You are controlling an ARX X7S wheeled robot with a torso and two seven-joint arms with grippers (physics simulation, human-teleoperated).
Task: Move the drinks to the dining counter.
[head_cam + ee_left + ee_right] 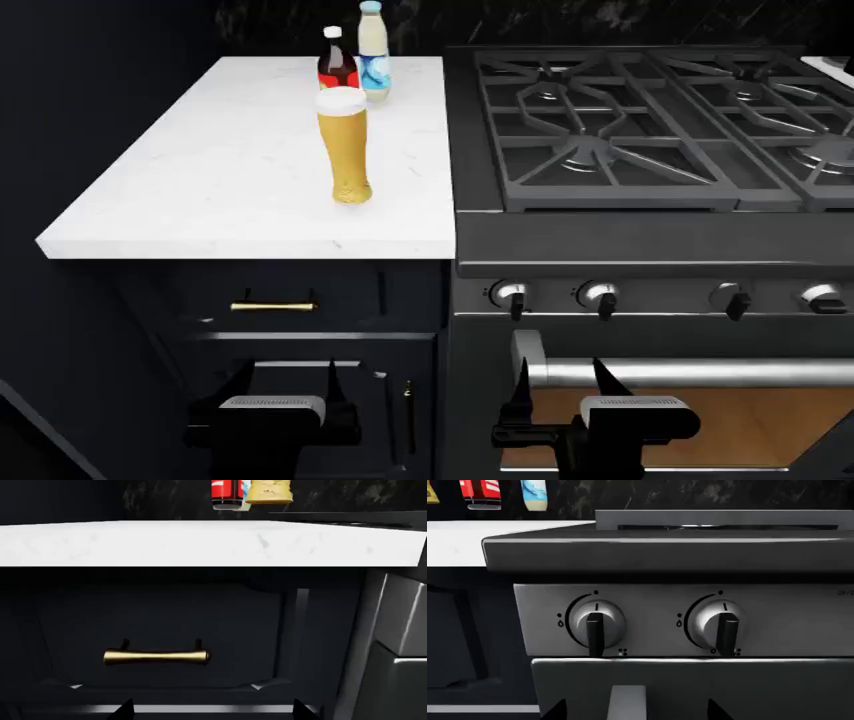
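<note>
Three drinks stand on a narrow white countertop [200, 190] over dark drawers. The amber beer glass [344, 145] is nearest. Behind it stand the cola bottle [335, 62] and the cream bottle [372, 50], close to the back wall. My left gripper [291, 375] hangs open below the countertop, facing the drawer front. My right gripper [561, 375] is open too, in front of the oven door. Neither holds anything. The left wrist view shows the bases of the cola bottle [227, 492] and beer glass [269, 492] above the counter edge. The dining counter is out of view.
A black gas stove [641, 130] with grates adjoins the countertop on the right. Its knobs [595, 622] and oven handle [694, 372] face my right gripper [637, 711]. A brass drawer handle [157, 656] lies ahead of my left gripper [212, 711]. Dark wall at the left.
</note>
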